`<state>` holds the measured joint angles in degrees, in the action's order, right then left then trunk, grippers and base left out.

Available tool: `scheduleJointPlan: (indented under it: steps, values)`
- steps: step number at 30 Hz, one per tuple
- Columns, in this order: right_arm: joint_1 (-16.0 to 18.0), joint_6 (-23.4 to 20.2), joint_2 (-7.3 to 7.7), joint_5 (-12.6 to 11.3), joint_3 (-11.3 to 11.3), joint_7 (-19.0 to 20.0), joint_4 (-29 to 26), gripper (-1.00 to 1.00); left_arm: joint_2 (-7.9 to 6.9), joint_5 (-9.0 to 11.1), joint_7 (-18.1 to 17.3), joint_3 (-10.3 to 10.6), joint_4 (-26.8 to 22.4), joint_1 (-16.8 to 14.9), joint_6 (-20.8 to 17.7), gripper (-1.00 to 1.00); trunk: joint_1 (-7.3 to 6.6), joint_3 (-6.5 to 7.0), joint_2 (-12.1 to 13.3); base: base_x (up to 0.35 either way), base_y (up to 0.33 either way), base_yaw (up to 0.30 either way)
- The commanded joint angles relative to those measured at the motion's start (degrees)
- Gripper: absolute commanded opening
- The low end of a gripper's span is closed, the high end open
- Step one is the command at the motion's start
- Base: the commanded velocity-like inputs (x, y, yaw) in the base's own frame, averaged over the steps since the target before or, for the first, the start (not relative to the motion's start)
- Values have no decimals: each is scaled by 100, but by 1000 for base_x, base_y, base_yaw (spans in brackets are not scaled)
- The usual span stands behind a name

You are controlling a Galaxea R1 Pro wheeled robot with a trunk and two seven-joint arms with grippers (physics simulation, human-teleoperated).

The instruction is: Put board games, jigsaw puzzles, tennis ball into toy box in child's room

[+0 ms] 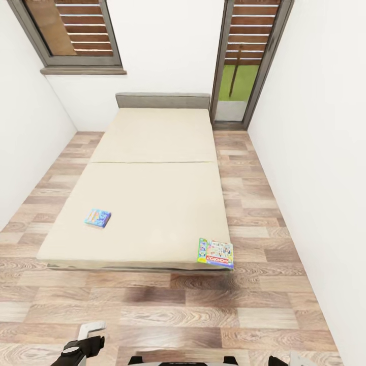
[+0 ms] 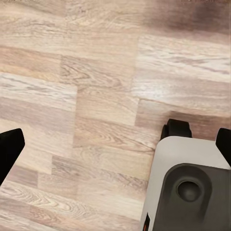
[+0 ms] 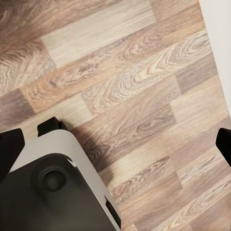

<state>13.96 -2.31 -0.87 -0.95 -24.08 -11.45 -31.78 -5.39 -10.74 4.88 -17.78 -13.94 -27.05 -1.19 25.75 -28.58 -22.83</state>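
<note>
Two board games lie on the beige bed [image 1: 152,193]. A small blue one [image 1: 97,218] sits near the bed's left side. The pale Monopoly box [image 1: 216,253] rests at the near right corner, close to the edge. My left gripper [image 2: 115,149] hangs open over the wood floor, well short of the bed, and its arm shows at the lower left of the head view [image 1: 84,344]. My right gripper [image 3: 115,147] is open too, above the floor and empty. The table, toy box, jigsaw puzzles and tennis ball are out of view.
White walls close in on both sides, leaving strips of plank floor [image 1: 254,213] beside the bed. A grey headboard [image 1: 162,100] stands at the far wall, between a window [image 1: 76,30] and a tall glazed door [image 1: 249,61]. My grey base [image 2: 192,187] is under both wrists.
</note>
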Motion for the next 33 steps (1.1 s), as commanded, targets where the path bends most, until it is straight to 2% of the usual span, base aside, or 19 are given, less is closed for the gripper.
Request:
scheduleJointPlan:
  steps: [1, 33]
  values:
    - [1, -24, -6, -10, -17, -4, -13, 100, 3, -59, 4, -32, -4, -3, -13, 100, 3, 2, -8, 0, 0, 0]
    - [1, -24, -3, -9, -17, -6, -13, 100, 3, -59, 4, -32, -4, -3, -14, 100, 3, 289, -8, 0, 0, 0]
